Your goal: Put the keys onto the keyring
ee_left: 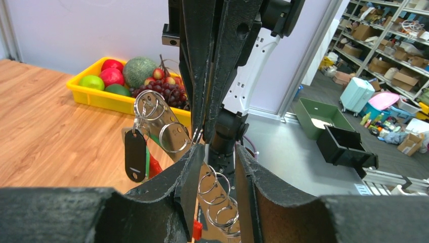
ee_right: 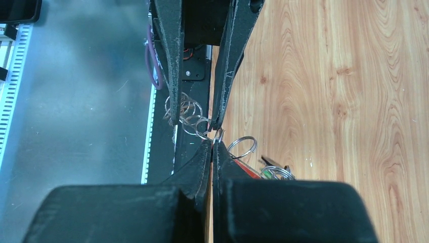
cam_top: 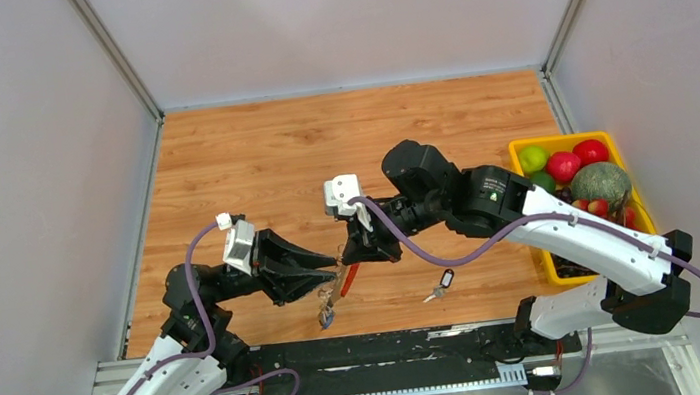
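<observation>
Our left claw (cam_top: 333, 272) was partly open and empty, and our shut right claw (cam_top: 351, 256) gripped the keyring (ee_left: 149, 107); one black-tagged key (ee_left: 135, 156) hung on it, a second key (cam_top: 440, 285) lay loose on the tabletop (cam_top: 251, 159).

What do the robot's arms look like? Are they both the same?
Yes, they match. The left arm and right arm have smooth white shells and chunky black joints. A purple cable loops along each. Each wrist carries a small white camera box. The left pincer and right pincer are black, each with two pointed, wedge-shaped fingers.
</observation>
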Robot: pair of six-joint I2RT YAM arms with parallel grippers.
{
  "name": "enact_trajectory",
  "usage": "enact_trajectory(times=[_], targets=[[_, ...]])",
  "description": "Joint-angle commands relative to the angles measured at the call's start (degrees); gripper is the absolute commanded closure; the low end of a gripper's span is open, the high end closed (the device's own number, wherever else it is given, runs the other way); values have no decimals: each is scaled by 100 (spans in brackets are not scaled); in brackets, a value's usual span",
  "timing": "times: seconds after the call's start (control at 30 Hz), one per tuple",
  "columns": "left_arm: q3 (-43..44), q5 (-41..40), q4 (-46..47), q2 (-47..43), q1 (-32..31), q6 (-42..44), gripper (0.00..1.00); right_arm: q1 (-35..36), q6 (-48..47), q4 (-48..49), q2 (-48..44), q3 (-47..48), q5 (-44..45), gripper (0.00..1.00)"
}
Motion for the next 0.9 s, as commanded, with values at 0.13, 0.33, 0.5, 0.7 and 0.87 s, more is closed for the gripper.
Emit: enact_trajectory(times=[0.13,0.33,0.5,0.7,0.87], targets=[[-24,-102,168,10,21,101,58,167,132,209,12,352,-313,100],[-17,-207,42,-137,21,177,53,249,157,154,-35,291,-191,100],[4,-238,31,-153,20,200,47,291,196,169,-20,310,-229,100],[-46,-124,167,-110,21,117,47,305,296,286,43,423,-108,100],[-74,-22,299,-70,21,34,51,309,316,330,127,516,-52,100]])
